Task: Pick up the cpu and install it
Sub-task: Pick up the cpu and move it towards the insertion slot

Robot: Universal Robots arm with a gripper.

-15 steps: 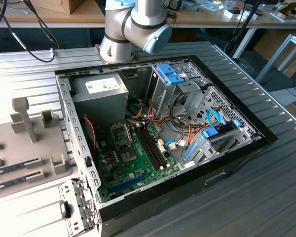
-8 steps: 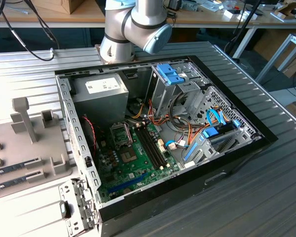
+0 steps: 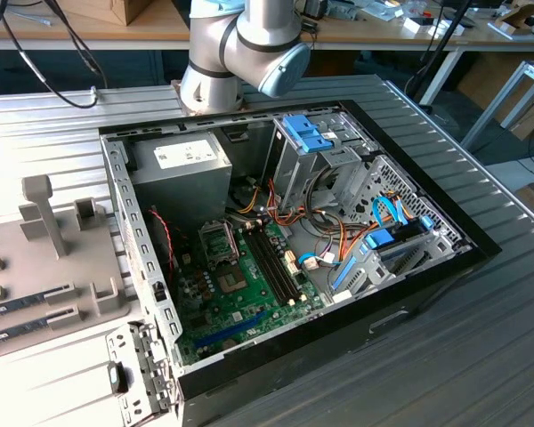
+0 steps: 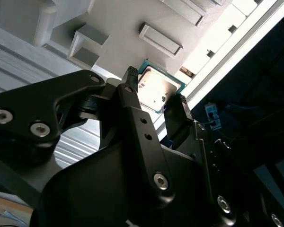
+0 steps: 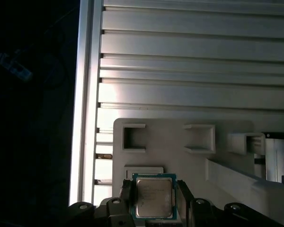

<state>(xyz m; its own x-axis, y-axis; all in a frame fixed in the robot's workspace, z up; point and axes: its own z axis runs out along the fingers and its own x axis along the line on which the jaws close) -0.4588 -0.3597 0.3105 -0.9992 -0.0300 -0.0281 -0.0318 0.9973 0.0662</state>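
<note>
The gripper [image 5: 154, 189] has its two black fingers [image 5: 125, 197] clenched on opposite edges of the cpu [image 5: 154, 197], which sits between them with its silver top facing the camera in the first wrist view and a thin green rim showing around it. In the second wrist view the same grasp shows from the side: the fingers [image 4: 130, 90] of the gripper [image 4: 155, 90] press the cpu [image 4: 154, 86] from both sides, over the grey holder tray [image 4: 118, 19]. The chip hangs above the tray, not resting on it.

The cpu lies over the tray's [image 5: 180, 161] edge region, just beside a shallow rectangular recess [image 5: 143, 170] and near two open square pockets [image 5: 134, 137] further in. The tray lies on a ribbed aluminium table [image 5: 180, 71].

In the exterior view the tray [image 3: 36, 267] sits beside the open computer case [image 3: 481, 253], on the exterior view's left of it. Inside the case, away from the tray, the green motherboard [image 3: 240, 307] carries a square metal socket frame [image 3: 221, 242], with the grey power supply [image 3: 182, 165] above it. The robot arm [image 3: 249, 40] rises behind the case.
</note>
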